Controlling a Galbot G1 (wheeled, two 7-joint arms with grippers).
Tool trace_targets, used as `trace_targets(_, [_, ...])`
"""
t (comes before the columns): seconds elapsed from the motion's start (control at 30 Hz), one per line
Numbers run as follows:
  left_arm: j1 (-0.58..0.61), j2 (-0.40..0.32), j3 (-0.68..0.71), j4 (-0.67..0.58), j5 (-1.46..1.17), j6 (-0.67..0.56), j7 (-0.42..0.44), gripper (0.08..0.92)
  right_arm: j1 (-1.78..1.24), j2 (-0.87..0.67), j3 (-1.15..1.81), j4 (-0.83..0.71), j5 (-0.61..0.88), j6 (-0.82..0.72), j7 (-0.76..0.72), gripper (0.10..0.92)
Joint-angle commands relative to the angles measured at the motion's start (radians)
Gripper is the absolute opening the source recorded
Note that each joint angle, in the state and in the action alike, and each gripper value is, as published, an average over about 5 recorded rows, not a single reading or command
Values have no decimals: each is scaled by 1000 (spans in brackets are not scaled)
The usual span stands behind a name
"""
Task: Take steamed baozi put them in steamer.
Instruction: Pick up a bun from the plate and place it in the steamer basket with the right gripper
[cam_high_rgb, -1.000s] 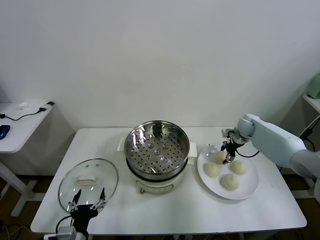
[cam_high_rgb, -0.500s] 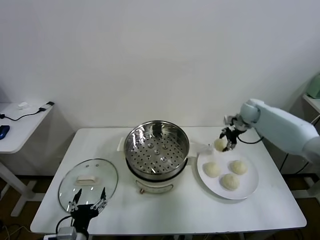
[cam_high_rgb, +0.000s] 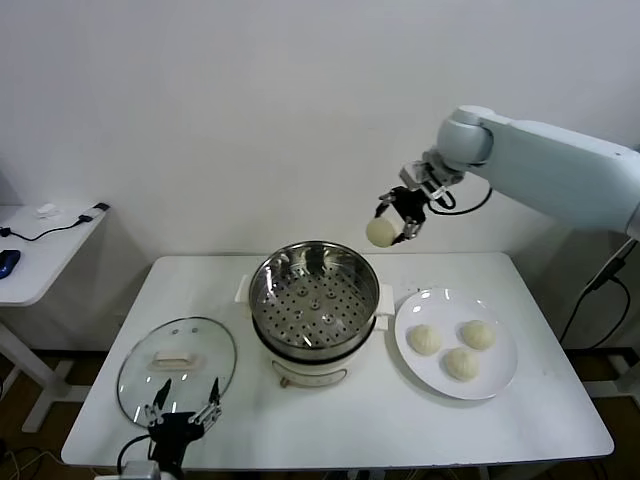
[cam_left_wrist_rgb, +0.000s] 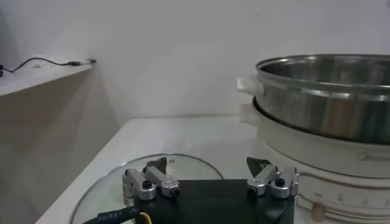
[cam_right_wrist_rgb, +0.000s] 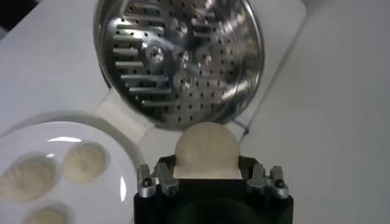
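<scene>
Moved: right gripper (cam_high_rgb: 398, 216) lifted one baozi (cam_high_rgb: 381, 232) off the plate (cam_high_rgb: 500, 378) to upper centre-right of the head view.
Right gripper: clamped on that baozi.
Key relation: steamer (cam_high_rgb: 314, 295) lies below and to frame-left of the held bun; basket empty.
Remaining baozi (cam_high_rgb: 425, 339): three on plate, lower right.
Left gripper (cam_high_rgb: 181, 417): parked bottom left over the glass lid (cam_high_rgb: 176, 362), fingers apart.
Nearer arm: right.

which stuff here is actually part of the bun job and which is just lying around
Part of the job:
- baozi held in the right claw, above the steamer's rim
- three baozi on the plate
- steamer, nothing in it

Just lying about:
- glass lid on the table
- left claw, open and idle near the lid
- cable on the side table
</scene>
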Motion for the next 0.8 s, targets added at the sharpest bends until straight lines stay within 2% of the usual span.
trace_targets(0.03, [4, 2, 5, -4, 6, -1, 0, 823, 63, 119, -67, 123, -92, 174, 31, 685])
trace_targets(0.2, [0, 4, 5, 1, 9, 0, 0, 823, -37, 175, -50, 61, -244, 281, 42, 696])
trace_targets(0.4, [-11, 6, 2, 7, 3, -2, 0, 823, -212, 253, 55, -169, -500, 409, 54, 719])
trace_targets(0.6, [-25, 10, -8, 18, -1, -7, 0, 823, -324, 328, 141, -390, -562, 468, 72, 721])
trace_targets(0.8, [-42, 12, -11, 36, -5, -7, -1, 823, -385, 395, 201, -546, -604, 524, 87, 721])
